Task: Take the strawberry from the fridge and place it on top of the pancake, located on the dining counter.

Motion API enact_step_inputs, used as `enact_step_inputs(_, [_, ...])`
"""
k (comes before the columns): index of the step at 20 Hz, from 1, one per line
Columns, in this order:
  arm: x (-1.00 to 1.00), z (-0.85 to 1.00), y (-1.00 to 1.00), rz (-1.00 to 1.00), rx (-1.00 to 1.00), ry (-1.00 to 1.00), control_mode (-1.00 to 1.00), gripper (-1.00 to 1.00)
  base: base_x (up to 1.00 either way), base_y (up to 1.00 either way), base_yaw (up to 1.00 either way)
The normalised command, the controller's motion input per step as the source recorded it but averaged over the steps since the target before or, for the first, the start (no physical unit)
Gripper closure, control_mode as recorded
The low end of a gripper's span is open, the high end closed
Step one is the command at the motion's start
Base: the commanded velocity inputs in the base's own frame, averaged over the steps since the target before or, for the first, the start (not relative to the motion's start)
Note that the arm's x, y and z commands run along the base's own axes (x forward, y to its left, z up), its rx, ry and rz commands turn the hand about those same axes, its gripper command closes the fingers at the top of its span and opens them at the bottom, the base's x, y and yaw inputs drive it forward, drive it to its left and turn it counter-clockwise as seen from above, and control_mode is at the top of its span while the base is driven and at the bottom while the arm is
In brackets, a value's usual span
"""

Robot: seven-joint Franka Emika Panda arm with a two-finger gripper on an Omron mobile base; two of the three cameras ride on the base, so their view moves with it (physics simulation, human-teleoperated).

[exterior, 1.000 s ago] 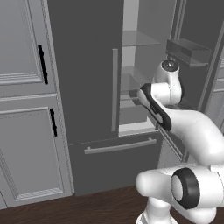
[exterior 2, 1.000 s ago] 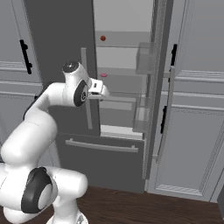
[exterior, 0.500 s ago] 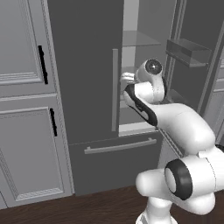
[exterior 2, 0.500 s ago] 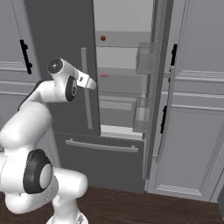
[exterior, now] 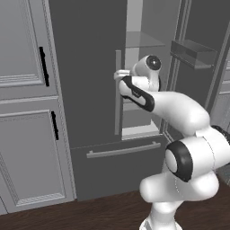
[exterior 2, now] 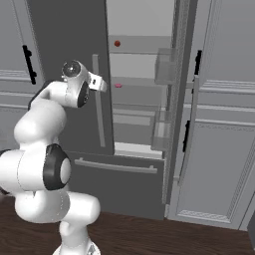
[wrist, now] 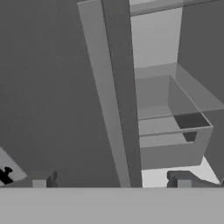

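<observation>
the left base view looks forward from behind the arm's left at the tall dark grey double-door fridge (exterior: 94, 72). the right base view faces the same fridge (exterior 2: 69, 30) from the right, sharing its open compartment. the hand view sits close to the fridge's long light grey vertical handle (wrist: 105, 100).

I see the fridge (exterior 2: 74, 30) mid-frame, right door swung open; strawberry (exterior 2: 117, 43) on an upper shelf, pink piece (exterior 2: 118, 85) one shelf below.
</observation>
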Motion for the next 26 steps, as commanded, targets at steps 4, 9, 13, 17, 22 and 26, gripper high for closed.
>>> enact_step_inputs(4, [0.36,-0.02,0.03,-0.03,-0.04,0.00,-1.00,-1.00,0.00,0.00,0.00])
enact_step_inputs(9, [0.30,0.00,0.20,-0.04,-0.10,0.05,-1.00,-1.00,0.00,0.00,0.00])
enact_step_inputs(13, [0.37,0.00,0.17,-0.02,-0.15,0.00,-1.00,-1.00,0.00,0.00,0.00])
enact_step_inputs(17, [0.26,0.00,0.06,0.00,0.00,-0.06,-1.00,-1.00,0.00,0.00,0.00])
enact_step_inputs(22, [0.53,0.00,0.11,-0.04,0.00,-0.02,-1.00,-1.00,0.00,0.00,0.00])
enact_step_inputs(26, [0.49,0.00,0.00,-0.05,0.00,0.00,-1.00,-1.00,0.00,0.00,0.00])
